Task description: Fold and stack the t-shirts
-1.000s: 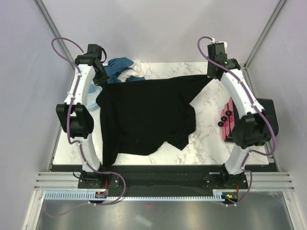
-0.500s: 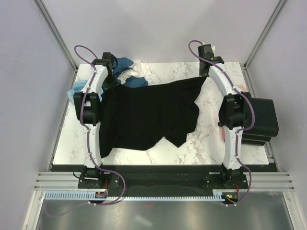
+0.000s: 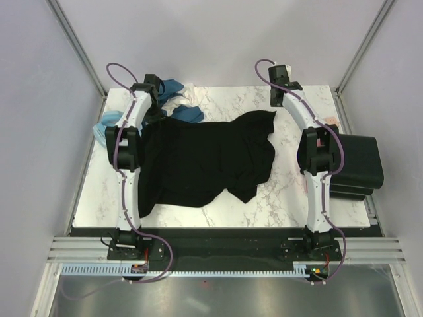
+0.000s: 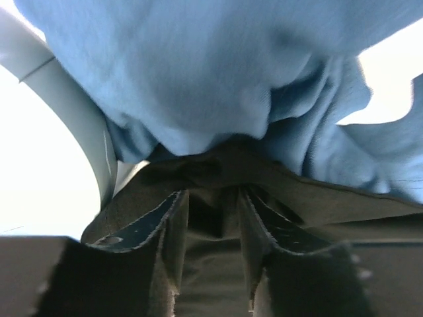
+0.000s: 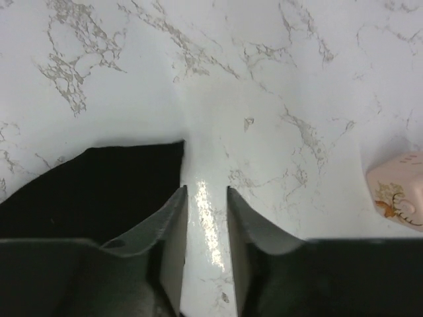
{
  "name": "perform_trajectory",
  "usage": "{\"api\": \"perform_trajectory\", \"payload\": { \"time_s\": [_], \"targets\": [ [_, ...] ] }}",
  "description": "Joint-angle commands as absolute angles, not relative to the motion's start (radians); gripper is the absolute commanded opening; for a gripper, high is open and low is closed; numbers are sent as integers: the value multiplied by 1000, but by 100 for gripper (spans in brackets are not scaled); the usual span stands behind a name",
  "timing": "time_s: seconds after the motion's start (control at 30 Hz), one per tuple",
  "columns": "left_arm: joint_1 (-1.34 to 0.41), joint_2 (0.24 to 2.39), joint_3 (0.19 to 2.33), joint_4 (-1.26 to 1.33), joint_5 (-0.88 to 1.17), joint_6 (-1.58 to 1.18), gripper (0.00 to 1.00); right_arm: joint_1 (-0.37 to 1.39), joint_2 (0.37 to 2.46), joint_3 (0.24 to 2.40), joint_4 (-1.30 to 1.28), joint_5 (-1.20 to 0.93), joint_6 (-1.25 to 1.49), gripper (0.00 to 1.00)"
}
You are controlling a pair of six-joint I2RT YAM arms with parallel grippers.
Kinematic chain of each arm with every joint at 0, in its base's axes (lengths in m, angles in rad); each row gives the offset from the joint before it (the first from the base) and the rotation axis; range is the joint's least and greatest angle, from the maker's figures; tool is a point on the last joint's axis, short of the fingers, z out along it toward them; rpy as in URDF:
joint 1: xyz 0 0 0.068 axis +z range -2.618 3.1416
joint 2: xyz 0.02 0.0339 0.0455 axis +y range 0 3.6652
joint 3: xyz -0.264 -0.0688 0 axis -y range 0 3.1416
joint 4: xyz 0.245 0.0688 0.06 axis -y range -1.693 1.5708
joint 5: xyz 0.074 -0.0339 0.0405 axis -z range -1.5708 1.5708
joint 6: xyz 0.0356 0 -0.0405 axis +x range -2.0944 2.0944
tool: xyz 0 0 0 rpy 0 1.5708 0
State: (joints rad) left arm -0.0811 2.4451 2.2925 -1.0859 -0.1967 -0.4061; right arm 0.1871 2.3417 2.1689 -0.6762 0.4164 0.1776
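Note:
A black t-shirt lies spread and rumpled across the middle of the marble table. My left gripper is at its far left corner, next to a heap of teal-blue t-shirts. In the left wrist view, the left gripper stands open with slack black cloth between the fingers and blue cloth just ahead. My right gripper hovers past the shirt's far right corner. In the right wrist view, the right gripper is open over bare marble, with the black corner beside its left finger.
A light blue plastic tub stands at the table's left edge. A black-topped toaster oven stands at the right edge. A small pinkish-beige block lies on the marble to the right of the right gripper.
Both grippers have gone from shut to open and let go of the black shirt's far edge. Both arms have come down, and the shirt has sagged onto the table.

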Motion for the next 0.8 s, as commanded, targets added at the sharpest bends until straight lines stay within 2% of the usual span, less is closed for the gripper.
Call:
{"api": "perform_trajectory", "payload": {
  "time_s": [0.0,0.13,0.27,0.4,0.47,0.6,0.63,0.77],
  "targets": [
    [-98,2316,2244,-1019,-270,-425,46,193,2226,2196,-610,426,164,40],
    [-106,2241,2247,-1008,-322,-440,46,193,2145,2201,-620,394,161,40],
    [-129,2107,2212,-1003,-316,-448,49,196,1976,2142,-643,313,199,40],
    [-175,1950,2077,-1006,-235,-430,49,210,1844,2025,-744,175,233,41],
    [-193,1860,1924,-1003,-163,-419,48,227,1759,1961,-823,85,245,38],
    [-193,1627,1617,-988,-5,-410,48,290,1542,1639,-850,-53,279,38],
    [-195,1539,1500,-979,-5,-403,48,329,1498,1587,-851,-67,299,39],
    [-195,1365,1272,-966,-5,-400,49,437,1318,1361,-879,-126,394,38]
  ]
}}
